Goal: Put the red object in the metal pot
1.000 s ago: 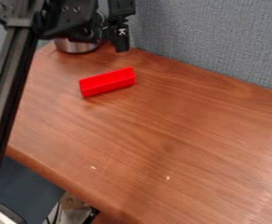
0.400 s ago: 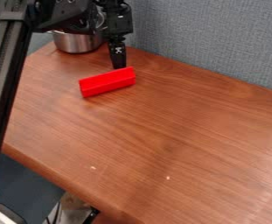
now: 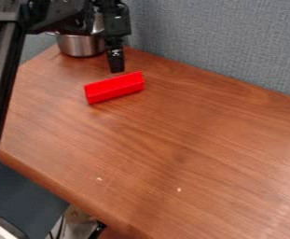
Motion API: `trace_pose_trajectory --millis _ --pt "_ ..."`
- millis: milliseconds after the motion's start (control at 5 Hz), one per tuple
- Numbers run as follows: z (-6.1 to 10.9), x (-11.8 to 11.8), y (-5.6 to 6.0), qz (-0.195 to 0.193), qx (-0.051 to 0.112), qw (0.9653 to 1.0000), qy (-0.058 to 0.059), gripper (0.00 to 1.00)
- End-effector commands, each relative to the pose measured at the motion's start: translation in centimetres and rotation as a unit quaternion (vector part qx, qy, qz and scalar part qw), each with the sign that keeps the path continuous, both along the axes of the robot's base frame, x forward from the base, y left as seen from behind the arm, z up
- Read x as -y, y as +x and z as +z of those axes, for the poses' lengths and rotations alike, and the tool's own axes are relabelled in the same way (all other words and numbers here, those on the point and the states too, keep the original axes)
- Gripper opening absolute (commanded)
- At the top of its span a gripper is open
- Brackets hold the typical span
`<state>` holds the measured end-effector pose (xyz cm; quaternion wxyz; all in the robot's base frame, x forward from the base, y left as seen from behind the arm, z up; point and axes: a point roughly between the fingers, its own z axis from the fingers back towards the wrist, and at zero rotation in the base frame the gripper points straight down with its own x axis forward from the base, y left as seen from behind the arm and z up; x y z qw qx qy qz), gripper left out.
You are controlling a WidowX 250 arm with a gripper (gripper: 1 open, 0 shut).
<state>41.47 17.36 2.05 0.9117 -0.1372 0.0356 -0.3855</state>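
Observation:
The red object (image 3: 115, 87) is a bright red bar lying flat on the wooden table (image 3: 172, 140), towards the back left. Behind it, at the table's far left corner, stands the metal pot (image 3: 73, 43), shiny and round, partly hidden by the dark arm. My gripper (image 3: 116, 63) hangs just above the bar's far end and in front of the pot. It is open with nothing in it, and its black fingertips (image 3: 116, 65) point down, a little short of the bar.
A blue-grey wall (image 3: 222, 37) runs behind the table. A black part of my arm crosses the left side of the view. The table's front edge drops off at the lower left.
The gripper has come down and slightly to the left, from beside the pot to just above the red bar's far end. The bar and the pot have not moved.

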Motion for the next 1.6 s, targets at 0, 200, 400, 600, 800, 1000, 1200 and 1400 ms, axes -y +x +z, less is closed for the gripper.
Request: trace_pose_trajectory --millis 0,200,400,600,800,1000,1200,1400 --pt "0.9 -2.7 -1.0 0.057 0.013 0.9983 -0.004 1.00" --pt "0.0 -4.1 -1.9 0.097 0.005 0.9951 -0.017 1.00" --pt "0.5 -2.9 -2.0 0.096 -0.003 0.9953 -0.014 1.00" --pt "1.1 -1.5 -2.1 0.092 -0.011 0.9956 -0.013 1.00" --pt "1.1 -0.7 -2.3 0.042 -0.021 0.9988 -0.010 1.00" --pt "1.2 0.2 -2.6 -0.008 -0.031 0.9995 -0.007 1.00" --pt "0.3 1.6 -3.2 0.000 -0.046 0.9989 -0.006 1.00" --pt "-0.4 3.0 -3.9 0.008 -0.062 0.9980 -0.005 1.00"
